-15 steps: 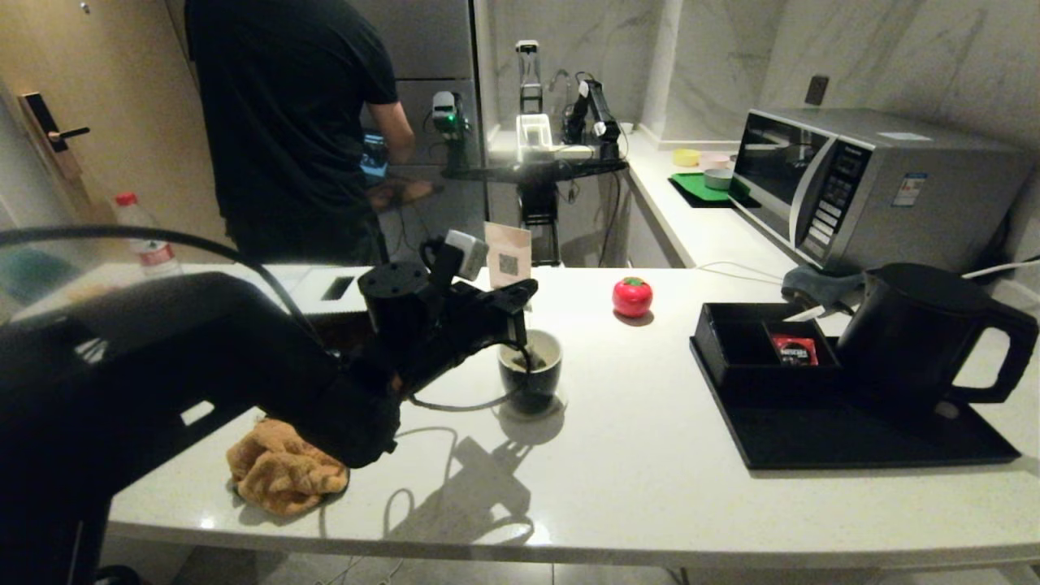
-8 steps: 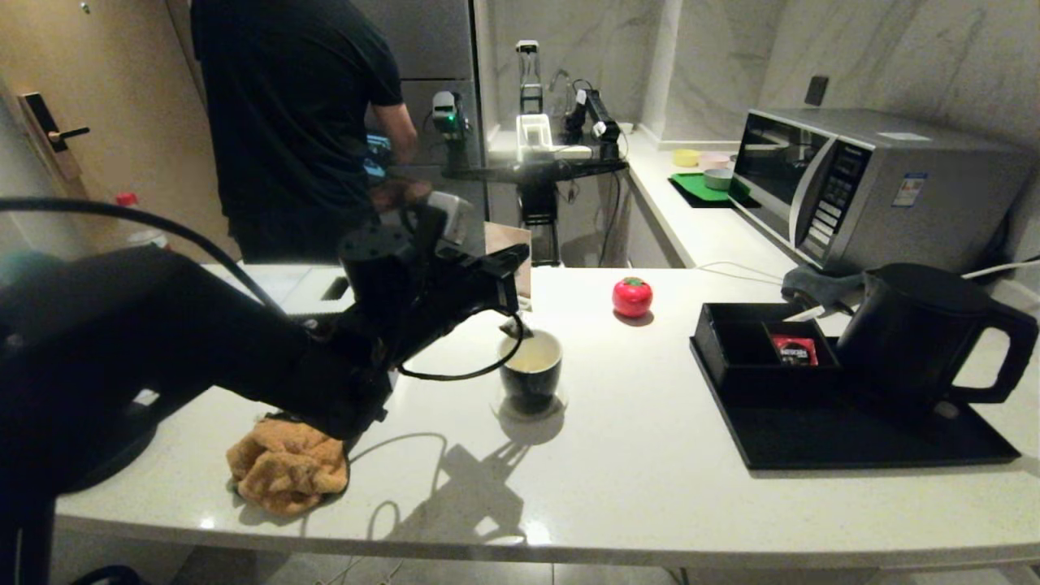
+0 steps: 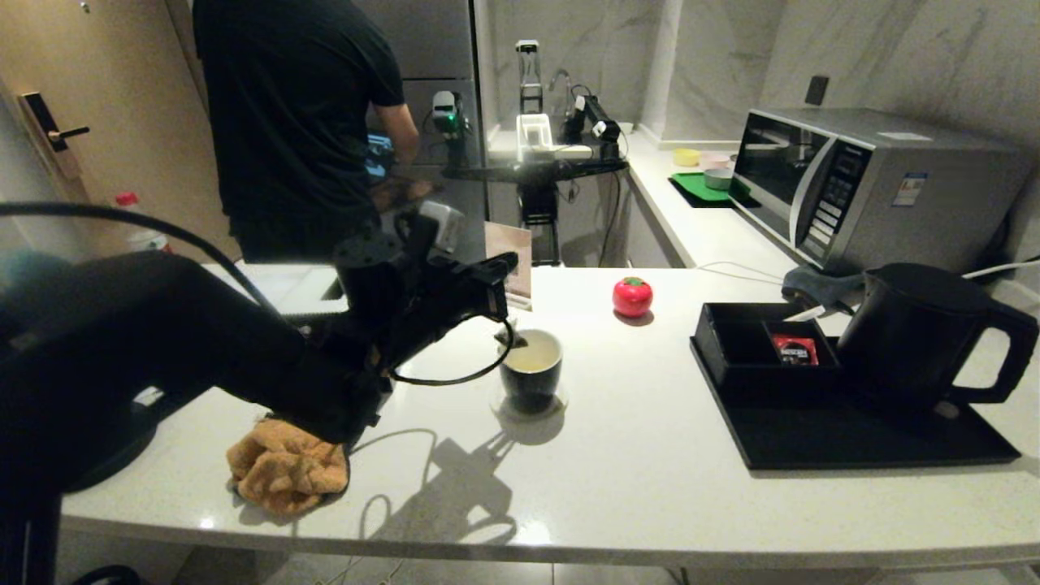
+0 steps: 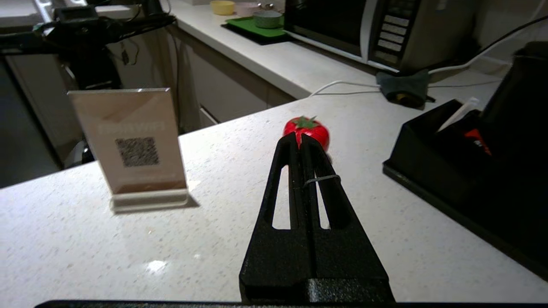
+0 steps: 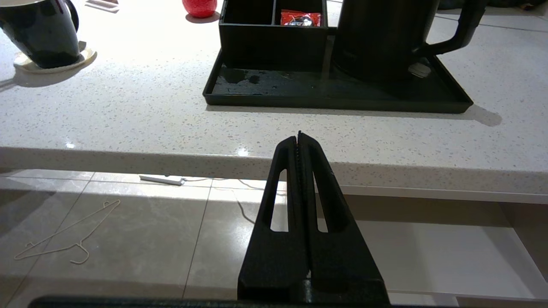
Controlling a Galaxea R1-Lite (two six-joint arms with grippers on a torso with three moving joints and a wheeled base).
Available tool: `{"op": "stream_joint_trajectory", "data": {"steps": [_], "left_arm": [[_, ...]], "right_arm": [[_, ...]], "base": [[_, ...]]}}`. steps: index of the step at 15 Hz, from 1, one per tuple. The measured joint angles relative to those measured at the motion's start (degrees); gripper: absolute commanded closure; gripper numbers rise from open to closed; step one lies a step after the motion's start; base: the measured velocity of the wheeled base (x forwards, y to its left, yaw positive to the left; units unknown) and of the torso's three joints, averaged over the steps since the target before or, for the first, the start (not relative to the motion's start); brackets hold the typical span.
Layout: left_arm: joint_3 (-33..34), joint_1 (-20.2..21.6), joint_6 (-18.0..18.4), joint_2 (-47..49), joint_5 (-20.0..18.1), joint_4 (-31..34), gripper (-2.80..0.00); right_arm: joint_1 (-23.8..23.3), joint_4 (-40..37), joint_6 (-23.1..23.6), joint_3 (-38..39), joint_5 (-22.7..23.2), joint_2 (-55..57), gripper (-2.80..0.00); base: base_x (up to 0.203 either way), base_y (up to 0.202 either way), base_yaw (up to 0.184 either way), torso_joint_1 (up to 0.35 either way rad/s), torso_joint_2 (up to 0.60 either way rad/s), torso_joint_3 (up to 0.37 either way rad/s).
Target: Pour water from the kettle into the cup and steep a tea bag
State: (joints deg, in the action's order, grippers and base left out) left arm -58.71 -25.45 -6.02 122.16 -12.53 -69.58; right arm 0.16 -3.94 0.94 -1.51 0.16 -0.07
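Observation:
The small black cup (image 3: 532,370) stands mid-counter on a coaster, holding pale yellowish water (image 3: 536,354). My left gripper (image 3: 510,263) hovers above and just left of the cup, shut. A thin string (image 4: 322,179) loops round one finger, and the small dark tea bag (image 3: 501,332) dangles below, beside the cup's left rim. The black kettle (image 3: 918,333) sits upright on the black tray (image 3: 853,443) at the right. My right gripper (image 5: 299,136) is shut and empty, below the counter's front edge, facing the tray and the kettle (image 5: 376,38).
A red tomato-shaped object (image 3: 632,296) lies behind the cup. A black compartment box (image 3: 747,345) holds a red packet (image 3: 794,349). An orange cloth (image 3: 284,467) lies front left. A QR sign (image 3: 512,260), a microwave (image 3: 861,187) and a person (image 3: 301,122) are behind.
My left gripper rose from the cup and shifted left, lifting the tea bag out of the water. The right arm stayed still.

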Motion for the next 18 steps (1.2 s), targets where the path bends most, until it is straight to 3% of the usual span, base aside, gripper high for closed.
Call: {"op": "stream_joint_trajectory", "data": {"steps": [6,18], "left_arm": [[2.5,3.5,-0.1,-0.1,-0.3,-1.3,0.00],[0.2,6.2,-0.1,-3.9,-0.5,-0.3,0.00]], "right_arm": [[0.0,0.0,0.0,0.0,0.0,0.0,0.00],[0.0,0.0,0.0,0.0,0.0,0.0,0.00]], "base": [[0.000,0.000,0.000,0.000,0.00,0.000],[0.000,0.000,0.000,0.000,0.00,0.000]]}}
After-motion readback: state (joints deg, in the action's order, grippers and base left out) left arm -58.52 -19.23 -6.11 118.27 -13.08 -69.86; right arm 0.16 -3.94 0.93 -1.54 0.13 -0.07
